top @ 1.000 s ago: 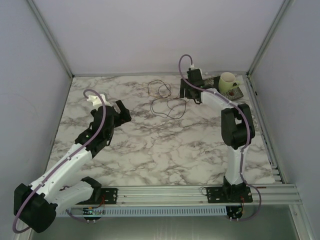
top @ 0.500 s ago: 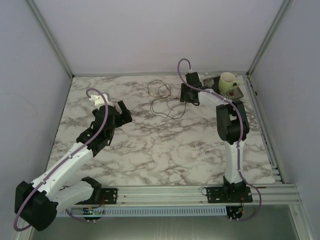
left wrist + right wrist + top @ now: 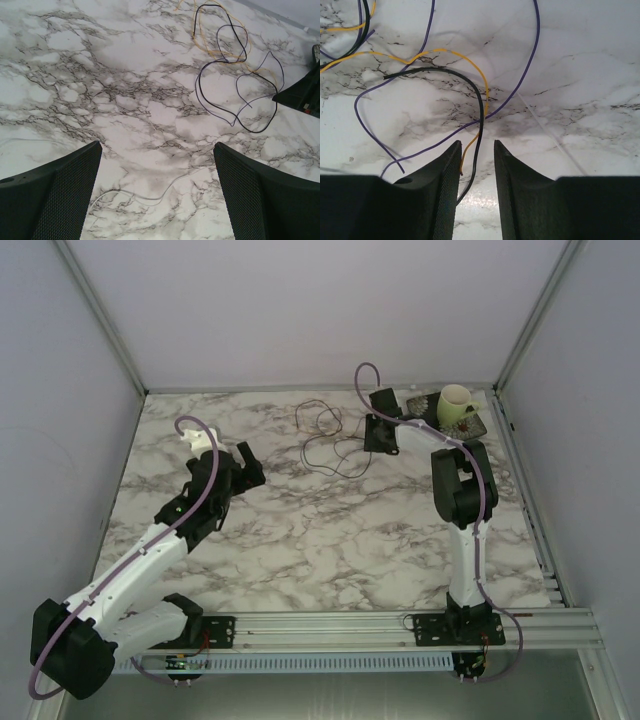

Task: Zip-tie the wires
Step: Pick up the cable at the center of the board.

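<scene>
The wires [image 3: 335, 445] lie in loose loops on the marble table [image 3: 330, 530] at the back centre. The left wrist view shows them as black, purple and yellow wires [image 3: 235, 85] far ahead of my left gripper [image 3: 157, 150]. That left gripper [image 3: 245, 462] hangs wide open over bare marble, to the left of the wires. My right gripper [image 3: 378, 435] sits at the right edge of the loops. In the right wrist view its jaws [image 3: 476, 145] stand narrowly apart, with the black wire [image 3: 480, 115] and a yellow wire end [image 3: 465, 160] running between them, not pinched.
A thin pale translucent strip [image 3: 150, 197] lies on the marble under the left gripper. A pale green cup [image 3: 455, 405] stands on a dark tray [image 3: 473, 427] at the back right corner, just behind the right arm. Metal frame rails border the table.
The right gripper has come down onto the edge of the wire loops, and its jaws have narrowed a lot. The left arm has barely moved.
</scene>
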`<state>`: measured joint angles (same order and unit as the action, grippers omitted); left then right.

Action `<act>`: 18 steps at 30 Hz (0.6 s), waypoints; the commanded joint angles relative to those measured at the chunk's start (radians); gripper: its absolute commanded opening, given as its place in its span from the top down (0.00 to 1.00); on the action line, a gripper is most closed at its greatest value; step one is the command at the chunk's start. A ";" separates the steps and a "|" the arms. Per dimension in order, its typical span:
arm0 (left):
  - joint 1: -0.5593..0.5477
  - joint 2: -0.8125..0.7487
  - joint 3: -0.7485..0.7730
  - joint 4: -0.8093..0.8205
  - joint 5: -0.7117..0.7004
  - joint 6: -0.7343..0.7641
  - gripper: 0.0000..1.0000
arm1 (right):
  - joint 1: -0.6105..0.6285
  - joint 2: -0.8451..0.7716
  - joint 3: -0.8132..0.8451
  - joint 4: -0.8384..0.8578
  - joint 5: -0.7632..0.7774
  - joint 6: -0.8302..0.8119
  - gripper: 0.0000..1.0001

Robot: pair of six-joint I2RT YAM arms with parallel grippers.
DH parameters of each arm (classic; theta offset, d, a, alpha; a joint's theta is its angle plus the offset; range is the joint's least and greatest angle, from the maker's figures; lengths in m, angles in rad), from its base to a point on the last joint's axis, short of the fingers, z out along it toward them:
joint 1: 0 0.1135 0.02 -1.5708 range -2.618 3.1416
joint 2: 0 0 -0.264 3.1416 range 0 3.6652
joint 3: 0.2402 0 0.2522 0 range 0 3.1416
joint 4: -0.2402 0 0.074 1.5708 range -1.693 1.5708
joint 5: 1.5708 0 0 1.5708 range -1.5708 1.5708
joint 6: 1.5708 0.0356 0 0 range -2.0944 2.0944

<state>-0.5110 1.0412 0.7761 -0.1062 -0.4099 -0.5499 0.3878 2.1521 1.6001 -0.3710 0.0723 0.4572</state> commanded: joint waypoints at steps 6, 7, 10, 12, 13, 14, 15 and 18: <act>0.005 -0.006 0.002 0.018 -0.002 0.008 0.06 | 0.013 -0.012 0.011 -0.031 0.001 -0.003 0.88; 0.005 -0.007 0.002 0.018 -0.003 0.008 0.06 | 0.013 -0.014 0.013 -0.031 0.008 -0.004 0.91; 0.005 -0.007 0.002 0.018 -0.004 0.008 0.06 | 0.013 -0.016 0.035 -0.052 0.022 -0.013 1.00; 0.005 -0.010 0.007 0.019 -0.003 0.009 0.06 | 0.016 -0.022 0.063 -0.082 0.028 -0.024 1.00; 0.006 -0.010 0.010 0.019 -0.003 0.010 0.06 | 0.018 -0.028 0.077 -0.099 0.035 -0.030 1.00; 0.005 -0.009 0.016 0.017 -0.003 0.014 0.06 | 0.021 -0.036 0.092 -0.115 0.044 -0.036 1.00; 0.005 -0.009 0.022 0.018 -0.003 0.019 0.06 | 0.024 -0.046 0.109 -0.134 0.052 -0.044 1.00; 0.006 0.000 0.052 0.019 0.002 0.045 0.06 | 0.030 -0.076 0.170 -0.192 0.064 -0.063 1.00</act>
<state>-0.5110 1.0412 0.7769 -0.1062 -0.4099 -0.5434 0.4007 2.1506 1.6592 -0.4889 0.1032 0.4274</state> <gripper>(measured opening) 0.945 0.007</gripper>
